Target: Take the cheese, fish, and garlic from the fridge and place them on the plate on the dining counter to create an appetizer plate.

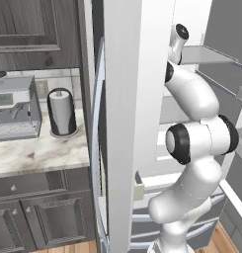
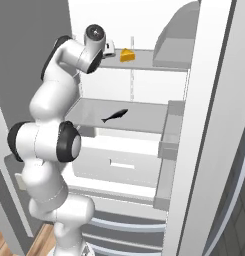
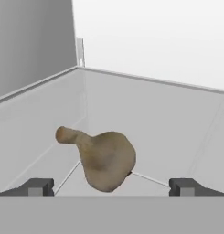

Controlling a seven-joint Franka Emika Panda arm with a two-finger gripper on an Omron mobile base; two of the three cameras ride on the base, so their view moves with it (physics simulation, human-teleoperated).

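Garlic lies on a grey shelf of the fridge, directly ahead of the claw, between its two released fingertips and not touched by them. In the right base view the cheese sits on the same upper shelf just beyond the claw, and the fish lies on the shelf below it. In the left base view a marble bench carries a paper towel roll and a coffee machine. I can read no writing.
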